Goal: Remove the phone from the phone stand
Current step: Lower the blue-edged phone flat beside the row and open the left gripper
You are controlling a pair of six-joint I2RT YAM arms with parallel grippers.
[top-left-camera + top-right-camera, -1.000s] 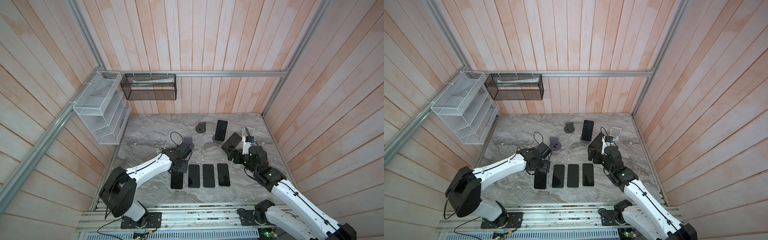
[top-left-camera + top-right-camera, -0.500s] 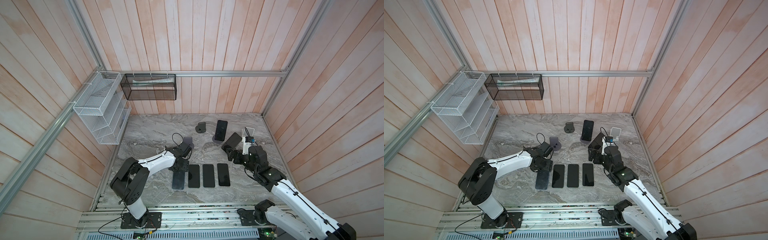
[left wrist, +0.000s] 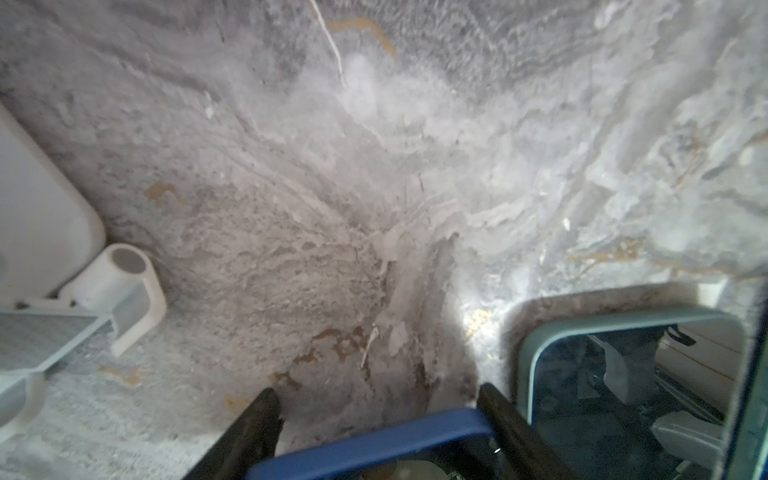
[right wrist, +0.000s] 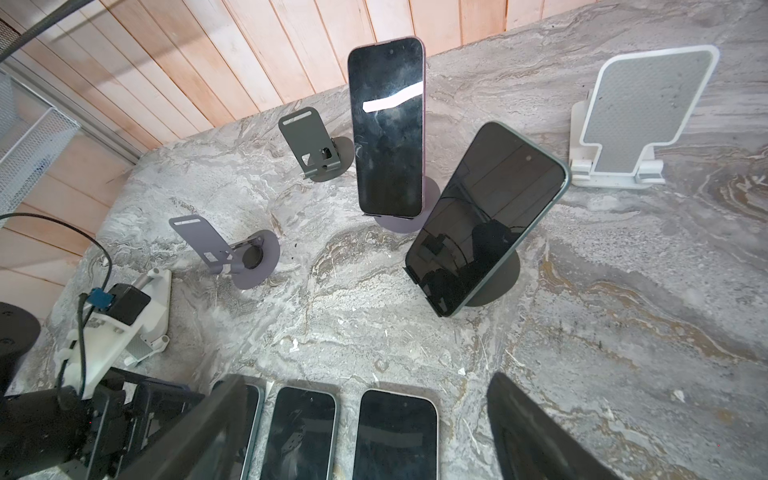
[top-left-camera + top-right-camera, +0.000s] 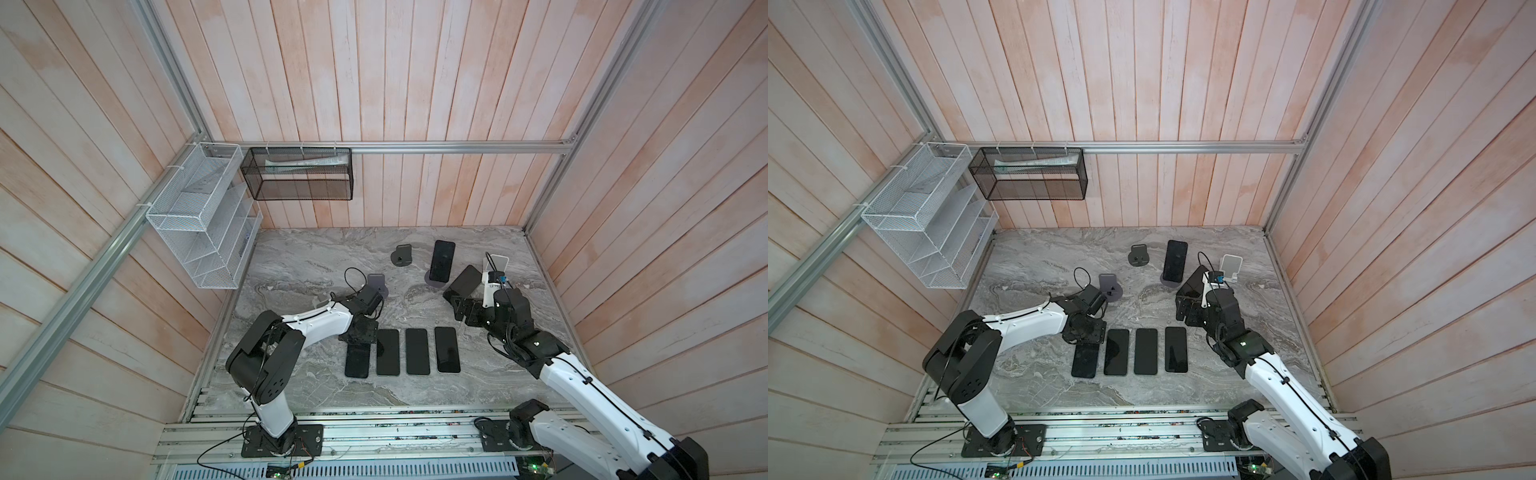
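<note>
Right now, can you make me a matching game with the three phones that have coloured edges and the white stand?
Things:
1. pink-edged phone
2. green-edged phone
3. blue-edged phone
4. white stand

States:
A. empty
B. in the left hand
C. propped straight upright
D. propped but tilted to one side

Pairs: 1-C, 2-D, 3-B, 4-A

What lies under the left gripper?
A blue-cased phone, flat, leftmost in the row. The left gripper hides its far end in both top views; whether the jaws grip it is unclear.
</note>
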